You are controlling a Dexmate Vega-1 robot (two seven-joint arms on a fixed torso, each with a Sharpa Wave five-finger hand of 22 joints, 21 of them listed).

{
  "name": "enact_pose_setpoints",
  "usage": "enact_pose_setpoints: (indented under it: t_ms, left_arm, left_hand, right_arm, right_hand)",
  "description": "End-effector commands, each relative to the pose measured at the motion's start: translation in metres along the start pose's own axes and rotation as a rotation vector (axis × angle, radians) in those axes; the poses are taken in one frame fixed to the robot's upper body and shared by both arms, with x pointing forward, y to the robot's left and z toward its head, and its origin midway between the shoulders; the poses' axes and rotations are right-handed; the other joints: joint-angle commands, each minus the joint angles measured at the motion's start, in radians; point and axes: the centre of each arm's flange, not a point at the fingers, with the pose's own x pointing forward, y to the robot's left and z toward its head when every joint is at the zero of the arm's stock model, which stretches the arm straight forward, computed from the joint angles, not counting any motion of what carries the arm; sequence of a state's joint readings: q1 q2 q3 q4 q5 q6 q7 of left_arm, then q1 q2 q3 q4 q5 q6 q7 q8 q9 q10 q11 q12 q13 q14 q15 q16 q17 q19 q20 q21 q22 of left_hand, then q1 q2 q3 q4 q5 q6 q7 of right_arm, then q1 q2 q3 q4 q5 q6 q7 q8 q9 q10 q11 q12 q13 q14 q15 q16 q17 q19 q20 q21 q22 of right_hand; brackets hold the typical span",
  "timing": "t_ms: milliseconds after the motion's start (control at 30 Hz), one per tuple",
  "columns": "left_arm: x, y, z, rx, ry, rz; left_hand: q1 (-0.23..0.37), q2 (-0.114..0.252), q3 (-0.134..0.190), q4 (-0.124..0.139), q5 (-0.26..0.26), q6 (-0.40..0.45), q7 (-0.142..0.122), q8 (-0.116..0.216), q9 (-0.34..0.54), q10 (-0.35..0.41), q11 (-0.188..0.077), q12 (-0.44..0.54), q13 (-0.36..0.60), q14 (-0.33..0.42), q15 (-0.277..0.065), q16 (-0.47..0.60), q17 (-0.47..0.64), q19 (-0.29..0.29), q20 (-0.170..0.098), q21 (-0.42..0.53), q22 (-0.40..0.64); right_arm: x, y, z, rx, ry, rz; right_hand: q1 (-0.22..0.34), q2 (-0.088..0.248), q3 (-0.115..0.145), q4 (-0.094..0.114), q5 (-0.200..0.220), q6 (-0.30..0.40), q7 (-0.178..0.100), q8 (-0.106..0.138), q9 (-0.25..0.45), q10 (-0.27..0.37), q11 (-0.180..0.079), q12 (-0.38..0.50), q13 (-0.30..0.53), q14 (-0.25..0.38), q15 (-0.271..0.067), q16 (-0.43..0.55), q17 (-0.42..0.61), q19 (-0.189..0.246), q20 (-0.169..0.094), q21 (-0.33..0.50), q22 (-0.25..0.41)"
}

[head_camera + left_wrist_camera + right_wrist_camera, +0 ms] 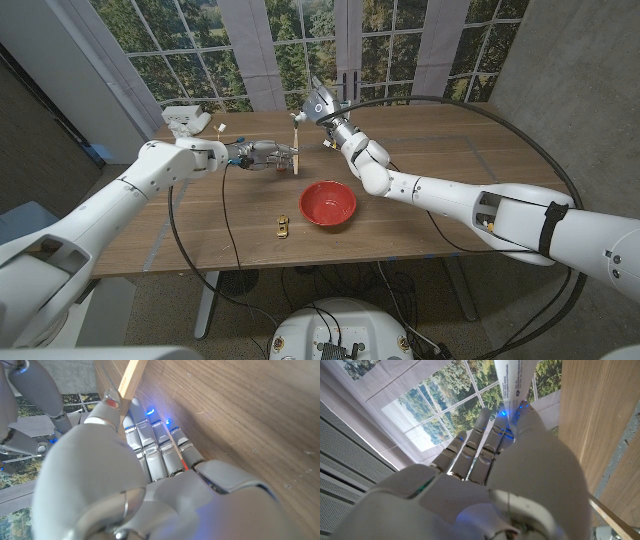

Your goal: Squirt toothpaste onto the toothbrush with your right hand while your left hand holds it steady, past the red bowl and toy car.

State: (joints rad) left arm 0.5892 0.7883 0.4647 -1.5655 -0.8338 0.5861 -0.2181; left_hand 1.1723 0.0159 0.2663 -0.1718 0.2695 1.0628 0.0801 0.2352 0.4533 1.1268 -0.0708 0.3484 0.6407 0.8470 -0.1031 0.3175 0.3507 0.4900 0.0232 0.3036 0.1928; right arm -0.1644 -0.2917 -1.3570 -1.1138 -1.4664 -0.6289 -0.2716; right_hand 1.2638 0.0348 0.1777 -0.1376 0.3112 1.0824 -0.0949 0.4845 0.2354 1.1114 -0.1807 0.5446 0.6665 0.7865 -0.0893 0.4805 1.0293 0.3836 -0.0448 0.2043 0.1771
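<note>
- gripping a wooden-handled toothbrush [297, 150], the left hand [258, 154] holds it upright over the back half of the wooden table [470, 150], roughly midway along its width; the brush head points up.
- in the left wrist view the left hand's thumb and fingertips pinch the pale wooden handle [131, 380], which slants up past the thumb, with the table's wood grain close beside the hand.
- the right hand [326, 105] pinches a toothpaste tube [305, 116], held just beside the top of the toothbrush, on its right and a little higher; whether the tube's tip touches the bristles cannot be told.
- in the right wrist view the right hand's thumb and fingertips pinch the white printed tube [512, 380], which runs out past the fingertips toward the windows.
- a red bowl [328, 203] stands on the table nearer the front edge, right of the toothbrush and well apart from both hands.
- a small yellow toy car [283, 226] sits just left of the bowl, close to the front edge, not touching it.
- a white object [187, 120] lies at the table's back left corner; what it is cannot be made out.
- black cables [205, 215] loop over the table from the left arm, and another arcs around the right side.
</note>
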Motion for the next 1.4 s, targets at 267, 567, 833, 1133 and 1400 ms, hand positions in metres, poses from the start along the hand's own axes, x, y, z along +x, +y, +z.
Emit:
enact_pose_setpoints:
  t_ms: [267, 567, 833, 1133, 1400]
  left_arm:
    - [-0.001, 0.002, 0.0, -0.01, -0.01, -0.001]
    - [-0.001, 0.002, -0.001, -0.012, -0.011, 0.002]
    - [0.0, 0.002, -0.002, -0.011, -0.007, 0.0]
    - [-0.001, 0.001, -0.002, -0.013, -0.008, 0.003]
    - [-0.002, 0.001, -0.003, -0.017, -0.018, -0.002]
  left_hand:
    - [0.11, 0.106, 0.006, 0.0, 0.006, 0.006, -0.002, 0.001, -0.002, 0.076, -0.068, 0.007, 0.006, 0.006, -0.131, -0.006, 0.001, 0.001, -0.006, 0.005, 0.003]
    - [0.11, 0.106, 0.006, 0.0, 0.005, 0.007, -0.003, 0.0, -0.003, 0.076, -0.067, 0.006, 0.006, 0.007, -0.132, -0.005, 0.002, 0.001, -0.006, 0.005, 0.003]
    - [0.11, 0.106, 0.006, 0.0, 0.006, 0.006, -0.003, -0.001, -0.002, 0.075, -0.067, 0.005, 0.008, 0.006, -0.131, -0.007, 0.002, -0.001, -0.006, 0.005, 0.003]
    - [0.11, 0.107, 0.007, 0.0, 0.006, 0.006, -0.003, -0.001, -0.001, 0.074, -0.067, 0.005, 0.01, 0.004, -0.132, -0.009, 0.002, -0.002, -0.007, 0.005, 0.003]
    - [0.109, 0.107, 0.006, 0.001, 0.006, 0.005, -0.004, -0.002, -0.001, 0.074, -0.069, 0.003, 0.01, 0.004, -0.131, -0.009, 0.003, -0.002, -0.007, 0.005, 0.003]
  right_arm:
    - [0.0, -0.001, 0.0, 0.013, -0.022, -0.016]
    - [0.002, 0.005, 0.0, 0.015, 0.008, 0.015]
    - [0.004, 0.005, -0.013, 0.159, 0.111, 0.033]
    - [0.002, 0.01, -0.016, 0.225, 0.132, 0.045]
    - [0.004, 0.01, -0.02, 0.338, 0.157, 0.106]
  right_hand:
    - [0.07, 0.067, -0.006, -0.001, 0.008, 0.012, -0.011, -0.006, -0.006, 0.014, -0.014, -0.006, 0.0, 0.012, -0.147, -0.023, 0.016, 0.003, -0.074, 0.002, 0.001]
    - [0.068, 0.065, -0.001, -0.004, 0.008, 0.011, -0.002, -0.015, -0.019, 0.025, -0.015, -0.008, -0.006, 0.026, -0.146, -0.049, 0.021, 0.012, -0.056, 0.003, 0.0]
    - [0.017, 0.085, 0.009, 0.011, -0.045, -0.049, -0.003, -0.032, -0.001, -0.022, -0.019, -0.015, 0.02, 0.032, -0.143, -0.08, 0.032, 0.023, -0.021, 0.004, 0.0]
    - [0.0, 0.093, 0.014, 0.013, -0.071, -0.06, -0.013, -0.039, -0.003, -0.036, -0.021, -0.021, 0.026, 0.027, -0.14, -0.094, 0.038, 0.036, -0.003, 0.008, 0.001]
    - [-0.01, 0.097, 0.018, 0.014, -0.084, -0.061, -0.013, -0.04, -0.002, -0.038, -0.022, -0.026, 0.023, 0.025, -0.139, -0.103, 0.038, 0.041, 0.002, 0.009, 0.001]
